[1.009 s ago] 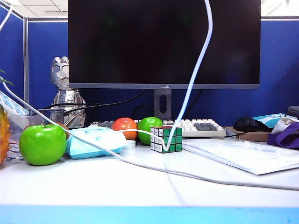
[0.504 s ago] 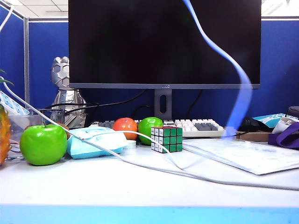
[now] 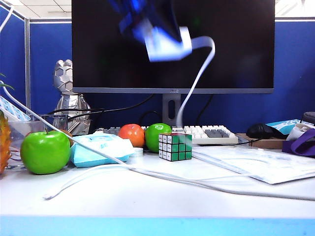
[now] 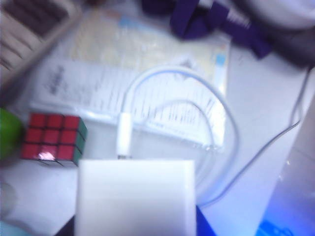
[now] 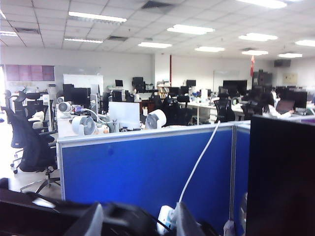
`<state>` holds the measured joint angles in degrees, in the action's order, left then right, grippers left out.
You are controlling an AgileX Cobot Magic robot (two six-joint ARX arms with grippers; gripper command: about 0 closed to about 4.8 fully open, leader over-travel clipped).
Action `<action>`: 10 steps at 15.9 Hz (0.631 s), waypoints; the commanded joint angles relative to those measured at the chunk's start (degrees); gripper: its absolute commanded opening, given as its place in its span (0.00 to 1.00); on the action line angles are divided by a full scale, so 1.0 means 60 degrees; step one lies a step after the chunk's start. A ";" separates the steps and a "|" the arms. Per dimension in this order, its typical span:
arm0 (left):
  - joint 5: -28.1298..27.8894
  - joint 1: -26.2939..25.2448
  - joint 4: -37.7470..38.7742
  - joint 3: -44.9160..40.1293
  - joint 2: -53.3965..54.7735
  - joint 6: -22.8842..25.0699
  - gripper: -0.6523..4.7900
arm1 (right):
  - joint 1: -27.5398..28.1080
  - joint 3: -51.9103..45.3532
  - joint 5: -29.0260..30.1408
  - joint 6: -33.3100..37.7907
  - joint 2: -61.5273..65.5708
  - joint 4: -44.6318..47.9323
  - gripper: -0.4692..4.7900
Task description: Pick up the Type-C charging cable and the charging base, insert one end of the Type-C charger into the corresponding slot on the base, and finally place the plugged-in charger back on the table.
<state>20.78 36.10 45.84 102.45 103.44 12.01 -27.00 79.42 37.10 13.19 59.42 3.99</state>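
In the exterior view my left gripper (image 3: 150,29) is a blur high in front of the black monitor, shut on the white charging base (image 3: 170,46). The Type-C charging cable (image 3: 199,73) leaves the base, hangs down behind the Rubik's cube and ends loose on the table (image 3: 147,204) at the front left. The left wrist view shows the base (image 4: 135,196) filling the near edge and hiding the jaws, with the cable's plug (image 4: 123,135) seated against its far face. My right gripper (image 5: 140,223) is open, empty, aimed level at the office.
A Rubik's cube (image 3: 175,146), a green apple (image 3: 45,151), a pale blue wipes pack (image 3: 98,149), an orange and a second apple stand mid-table. A long greyish cord (image 3: 236,189) crosses the table. A plastic-sleeved sheet (image 3: 256,164), keyboard (image 3: 209,133) and purple strap (image 4: 216,22) lie right.
The left gripper with the base has dropped into the exterior view from above. The hanging cable swung right, then back, and its free end now lies on the front left of the table.
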 commanded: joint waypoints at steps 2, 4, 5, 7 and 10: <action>-0.0062 0.0011 -0.0204 0.0055 0.0976 0.0481 0.11 | -0.0007 0.0029 -0.0029 0.0000 -0.0062 0.0080 0.47; -0.0153 0.0007 -0.0251 0.0055 0.1552 0.0510 0.11 | -0.0007 0.0029 -0.0025 0.0007 -0.0069 0.0062 0.47; -0.0521 0.0007 -0.0310 0.0055 0.1789 0.0510 0.11 | -0.0007 0.0029 -0.0022 0.0007 -0.0073 -0.0007 0.47; -0.0994 0.0015 -0.0375 0.0055 0.2288 0.0506 0.11 | -0.0007 0.0029 -0.0018 0.0007 -0.0087 -0.0419 0.47; -0.0718 0.0076 -0.0452 0.0055 0.2790 0.0514 0.11 | -0.0007 0.0029 -0.0004 0.0004 -0.0135 -0.0834 0.47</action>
<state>15.05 36.23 44.51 102.45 120.14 14.79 -27.00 79.42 37.10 13.21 59.00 -0.62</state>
